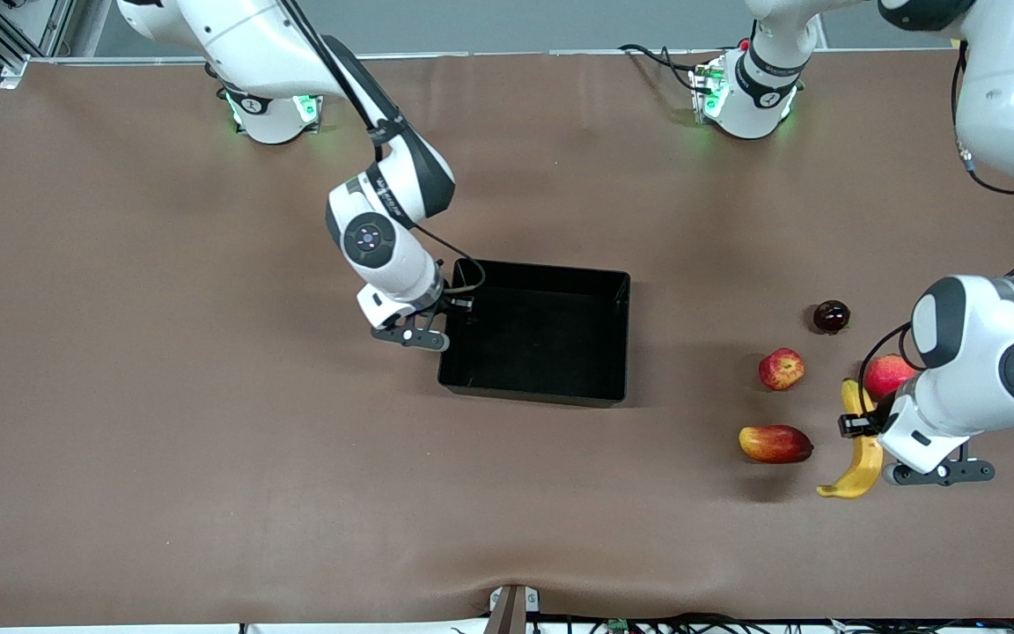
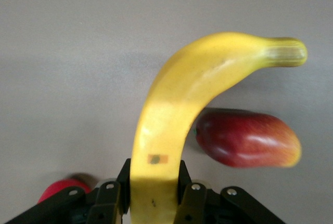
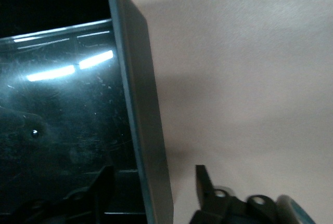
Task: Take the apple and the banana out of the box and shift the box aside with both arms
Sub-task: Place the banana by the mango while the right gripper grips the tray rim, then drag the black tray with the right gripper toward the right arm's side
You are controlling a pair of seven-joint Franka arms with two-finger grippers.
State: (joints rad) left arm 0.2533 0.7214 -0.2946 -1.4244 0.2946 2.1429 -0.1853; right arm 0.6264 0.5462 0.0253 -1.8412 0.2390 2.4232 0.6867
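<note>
Both fruits are out: my left gripper (image 2: 153,195) pinches the banana (image 2: 182,109) above the table, near the apple (image 1: 781,368). My right gripper (image 3: 156,193) straddles the empty box's (image 1: 542,387) wall, not yet clamped. Moving the box remains.

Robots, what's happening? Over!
Left gripper shut on curved yellow banana. Right gripper straddling glossy black plastic box wall. Box empty.

A brown table (image 1: 164,396) carries four spare fruits toward the left arm's end: a dark cherry-like fruit (image 1: 831,316), two pinkish-red round fruits (image 1: 887,374), and a red-and-yellow mango (image 1: 775,443) nearest the front edge.
</note>
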